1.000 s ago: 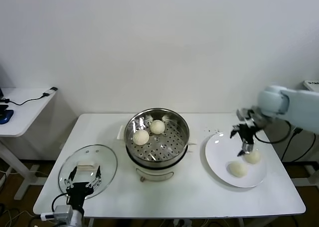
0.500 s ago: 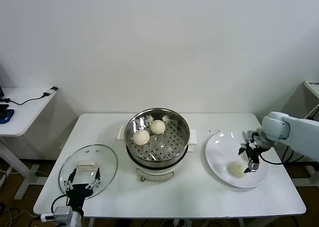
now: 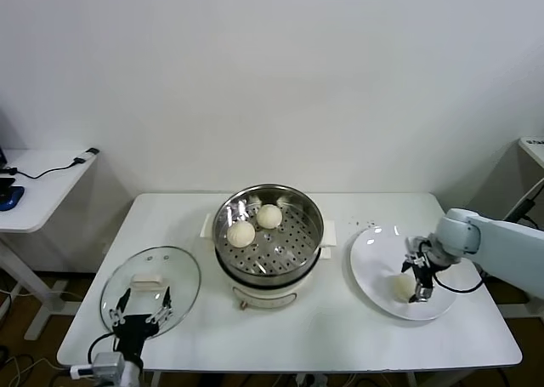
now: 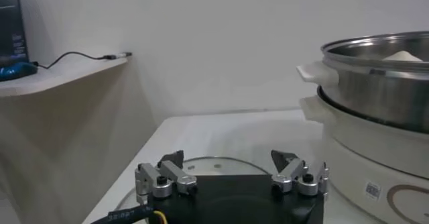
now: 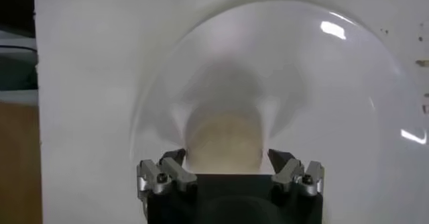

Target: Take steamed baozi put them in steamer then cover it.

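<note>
Steamed baozi, a smooth cream-white round bun, sits on the flat white plate just right of the shiny perforated steel steamer. The right gripper straddles it, fingers spread wide, not yet closed. The left gripper hovers spread above the glass lid, left of the steamer.

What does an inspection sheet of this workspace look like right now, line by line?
Surface: white table.
Job's things: steamer uncovered, two baozi inside; one baozi visible on white plate; glass lid lies left of steamer.
Clutter: nothing seen.
Grippers: right gripper open around plate baozi; left gripper open, parked near lid.
Cables: black cable on side desk.
Surroundings: white wall.
</note>
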